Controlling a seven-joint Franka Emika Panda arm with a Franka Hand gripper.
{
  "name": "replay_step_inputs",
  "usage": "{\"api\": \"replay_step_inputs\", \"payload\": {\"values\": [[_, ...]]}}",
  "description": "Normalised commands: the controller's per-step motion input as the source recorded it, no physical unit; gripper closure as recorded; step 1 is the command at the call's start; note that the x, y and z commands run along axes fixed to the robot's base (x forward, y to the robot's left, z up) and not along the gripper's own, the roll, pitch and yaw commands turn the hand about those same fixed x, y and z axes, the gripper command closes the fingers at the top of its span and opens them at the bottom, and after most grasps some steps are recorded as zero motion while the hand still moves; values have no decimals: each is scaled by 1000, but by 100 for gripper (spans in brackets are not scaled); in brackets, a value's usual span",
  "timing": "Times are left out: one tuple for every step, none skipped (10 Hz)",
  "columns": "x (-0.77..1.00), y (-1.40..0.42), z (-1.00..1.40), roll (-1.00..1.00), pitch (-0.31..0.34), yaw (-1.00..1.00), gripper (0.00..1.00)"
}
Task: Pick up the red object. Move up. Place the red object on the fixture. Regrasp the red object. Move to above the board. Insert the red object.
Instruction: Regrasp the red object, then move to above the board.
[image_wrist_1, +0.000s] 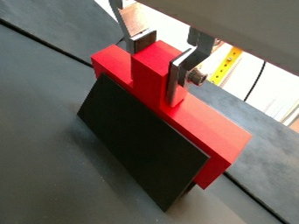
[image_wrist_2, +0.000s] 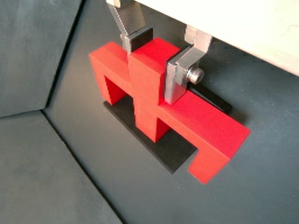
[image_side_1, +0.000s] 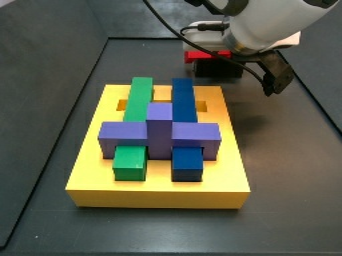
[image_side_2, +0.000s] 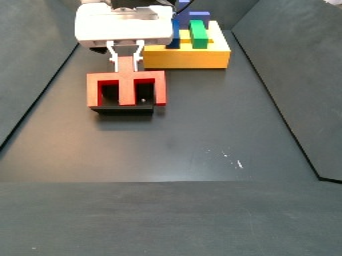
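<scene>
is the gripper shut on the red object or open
Shut on it. In both wrist views the gripper fingers press both sides of the red object's middle prong, which rests on the fixture.

Mostly hidden in a side view: red object, just a sliver peeking out behind the white arm housing. Gripper buried there too, fingers unseen. Fixture reduced to a dark patch under the arm. Far end of the board cut off by the picture's top edge, its blue block partly lost behind the gripper body. In both wrist views, upper ends of the fingers swallowed by the white housing. Fixture partly covered by the red object; a broad black face of the fixture still shows in one of them.
</scene>
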Motion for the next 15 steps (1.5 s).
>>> {"api": "replay_step_inputs", "payload": {"values": [[0, 0, 0, 0, 0, 0, 100], [0, 0, 0, 0, 0, 0, 100], [0, 0, 0, 0, 0, 0, 100], [0, 0, 0, 0, 0, 0, 100], [0, 0, 0, 0, 0, 0, 100], [0, 0, 0, 0, 0, 0, 100], [0, 0, 0, 0, 0, 0, 100], [0, 0, 0, 0, 0, 0, 100], [0, 0, 0, 0, 0, 0, 100], [0, 0, 0, 0, 0, 0, 100], [0, 0, 0, 0, 0, 0, 100], [0, 0, 0, 0, 0, 0, 100], [0, 0, 0, 0, 0, 0, 100], [0, 0, 1400, 0, 0, 0, 100], [-44, -35, 1400, 49, 39, 78, 100]]}}
